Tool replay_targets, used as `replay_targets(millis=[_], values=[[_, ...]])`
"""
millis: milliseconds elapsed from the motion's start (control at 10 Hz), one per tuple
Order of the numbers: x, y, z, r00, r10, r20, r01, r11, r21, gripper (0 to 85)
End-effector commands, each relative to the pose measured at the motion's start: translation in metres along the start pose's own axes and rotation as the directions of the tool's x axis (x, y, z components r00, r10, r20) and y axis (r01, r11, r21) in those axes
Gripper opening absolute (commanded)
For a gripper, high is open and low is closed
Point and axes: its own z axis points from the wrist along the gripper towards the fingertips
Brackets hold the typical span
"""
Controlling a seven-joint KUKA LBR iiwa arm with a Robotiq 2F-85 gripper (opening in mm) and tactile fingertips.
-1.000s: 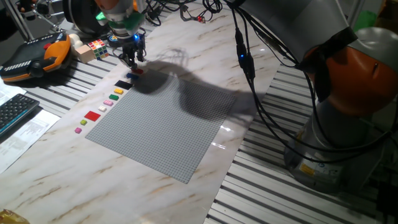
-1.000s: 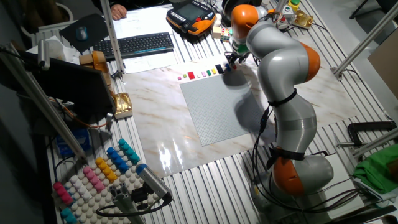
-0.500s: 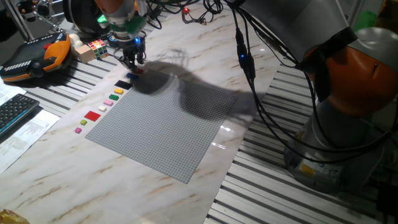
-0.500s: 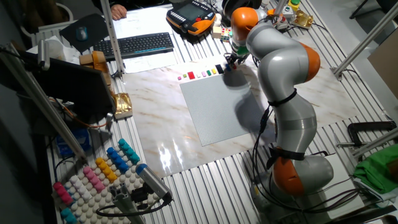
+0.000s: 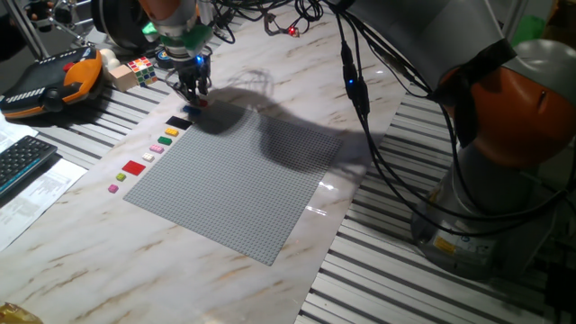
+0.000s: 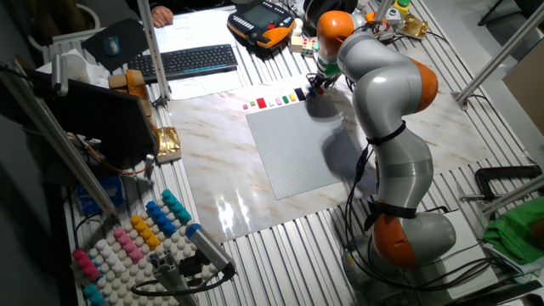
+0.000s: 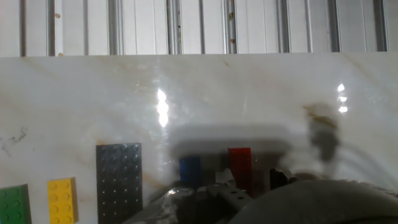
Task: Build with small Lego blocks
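The small Lego blocks lie in a row on the marble beside the grey baseplate (image 5: 238, 180): black (image 5: 179, 122), yellow (image 5: 171, 133), green (image 5: 165, 141), red (image 5: 134, 167) and pink (image 5: 113, 188). My gripper (image 5: 193, 91) hangs just above the far end of that row, over a small red block (image 5: 199, 102) and a blue one (image 5: 189, 111). The hand view has the red block (image 7: 240, 165) and blue block (image 7: 190, 169) flat on the table just past my blurred fingertips (image 7: 181, 196), with black (image 7: 119, 180), yellow (image 7: 62, 199) and green (image 7: 12, 203) to the left. The jaws stand apart with nothing held.
A multicoloured puzzle cube (image 5: 139, 67) and an orange teach pendant (image 5: 54, 83) sit behind the block row. A keyboard (image 6: 194, 60) and papers lie at the table's far side. Cables (image 5: 360, 99) hang from the arm over the baseplate.
My gripper has lowered slightly, without moving sideways. The blocks have not moved.
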Motion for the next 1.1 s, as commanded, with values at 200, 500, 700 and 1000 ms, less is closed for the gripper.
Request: replay_targets(millis=[200, 500, 700, 1000], values=[[0.0001, 0.0009, 0.0015, 1.0, -0.001, 0.0, 0.001, 1.0, -0.004, 37.7], [0.001, 0.0018, 0.0049, 1.0, -0.001, 0.003, 0.001, 1.0, -0.01, 36.7], [0.0017, 0.0024, 0.0058, 1.0, 0.0, 0.006, 0.0, 1.0, -0.013, 32.7], [0.0022, 0.0025, 0.009, 1.0, -0.008, 0.011, 0.008, 1.0, -0.027, 25.3]])
